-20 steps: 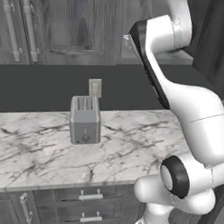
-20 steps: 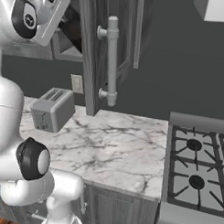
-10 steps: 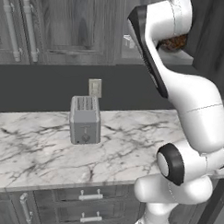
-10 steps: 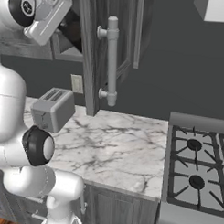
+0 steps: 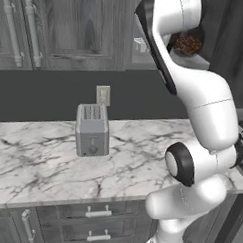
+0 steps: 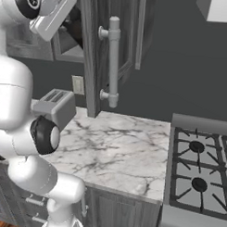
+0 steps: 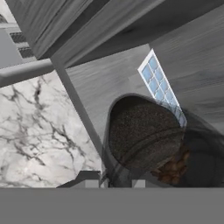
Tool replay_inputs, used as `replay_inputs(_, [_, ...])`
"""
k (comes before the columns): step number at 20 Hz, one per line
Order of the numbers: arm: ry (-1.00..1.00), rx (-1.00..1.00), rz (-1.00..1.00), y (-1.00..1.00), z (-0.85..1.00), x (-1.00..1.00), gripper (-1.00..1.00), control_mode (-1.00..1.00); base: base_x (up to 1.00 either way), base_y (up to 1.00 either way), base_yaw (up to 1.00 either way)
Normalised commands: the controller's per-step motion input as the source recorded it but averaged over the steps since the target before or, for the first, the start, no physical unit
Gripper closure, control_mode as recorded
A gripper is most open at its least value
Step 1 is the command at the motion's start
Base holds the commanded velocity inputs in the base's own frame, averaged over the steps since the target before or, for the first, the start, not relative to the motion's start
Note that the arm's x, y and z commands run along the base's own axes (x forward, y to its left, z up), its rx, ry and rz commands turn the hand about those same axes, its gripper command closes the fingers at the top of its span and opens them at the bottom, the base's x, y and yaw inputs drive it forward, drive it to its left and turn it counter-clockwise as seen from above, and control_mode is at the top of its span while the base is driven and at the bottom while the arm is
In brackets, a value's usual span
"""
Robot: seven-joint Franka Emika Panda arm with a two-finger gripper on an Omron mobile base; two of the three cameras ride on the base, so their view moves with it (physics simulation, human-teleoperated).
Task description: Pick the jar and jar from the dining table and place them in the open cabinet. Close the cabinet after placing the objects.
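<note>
Since a second ago the arm has been drawn further up and in toward the open cabinet (image 6: pixel 92 49), and the jaws have been closed down.

A veined marble counter (image 5: pixel 36 160) is seen below dark grey wall cupboards, with a toaster (image 5: pixel 92 129) near its back edge under a wall outlet (image 5: pixel 102 95); a stove (image 6: pixel 199 174) adjoins the counter's right end. The cabinet door is swung out, its silver bar handle (image 6: pixel 112 62) facing the room.

The arm is raised high, elbow bent, the hand reaching into the cabinet. The gripper (image 7: pixel 117 183) is clenched, apparently on a jar (image 7: pixel 144 138), which is inside the cabinet near the shelf's front edge; the jar's brown contents are seen there.
</note>
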Motion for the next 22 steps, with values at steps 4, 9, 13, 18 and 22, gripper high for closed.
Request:
replay_inputs(4, [0.15, 0.03, 0.00, 0.00, 0.04, 0.00, 1.00, -1.00, 0.00, 0.00, 0.00])
replay_inputs(9, [0.18, 0.05, 0.00, 0.00, 0.08, 0.00, 1.00, -1.00, 0.00, 0.00, 0.00])
replay_inputs(13, [0.13, 0.00, 0.00, -0.01, 0.13, 0.16, 1.00, -1.00, 0.00, 0.00, 0.00])
replay_inputs(18, [0.11, 0.01, 0.00, -0.04, -0.02, 0.13, 1.00, -1.00, 0.00, 0.00, 0.00])
replay_inputs(22, [0.18, 0.05, 0.00, -0.06, 0.06, 0.15, 1.00, -1.00, 0.00, 0.00, 0.00])
